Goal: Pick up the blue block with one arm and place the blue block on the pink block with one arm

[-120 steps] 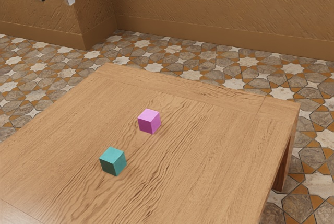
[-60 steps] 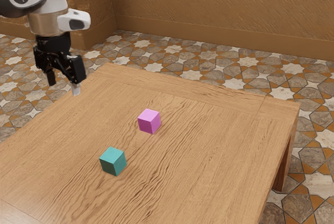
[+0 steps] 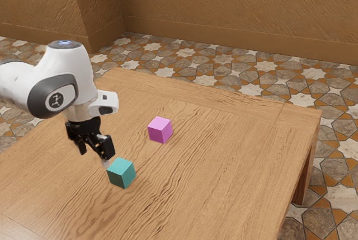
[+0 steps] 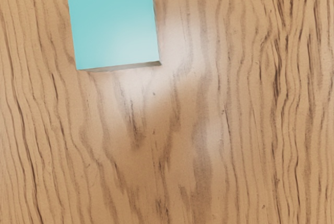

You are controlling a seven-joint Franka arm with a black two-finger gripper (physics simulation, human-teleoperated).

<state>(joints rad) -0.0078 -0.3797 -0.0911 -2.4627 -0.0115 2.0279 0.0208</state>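
While we were on the approach step of the pick, our end effector (image 3: 95,158) hung low over the worktop (image 3: 235,161), just beside the blue block (image 3: 121,173) on the exterior view's left, its fingers apart and nothing between them. The blue block sat flat on the worktop, ungrasped, and the pink block (image 3: 160,129) stood well apart from it, farther back and toward the exterior view's right, with nothing on top. From the wrist view the blue block (image 4: 114,23) lay off-centre, with bare wood grain (image 4: 235,130) under the hand, so we judged that we were not yet lined up for a grasp. Its sides ran nearly square to that view, which suggested to us that little turning of the hand was needed. The next move, as we read it, called for a short sideways shift toward the block until it was centred under the hand, then a descent with one finger on each of two opposite faces before closing. Since the nearer finger looked close to the block's upper edge, we thought a descent from there might nudge it. Lifting and stacking were all yet to do.
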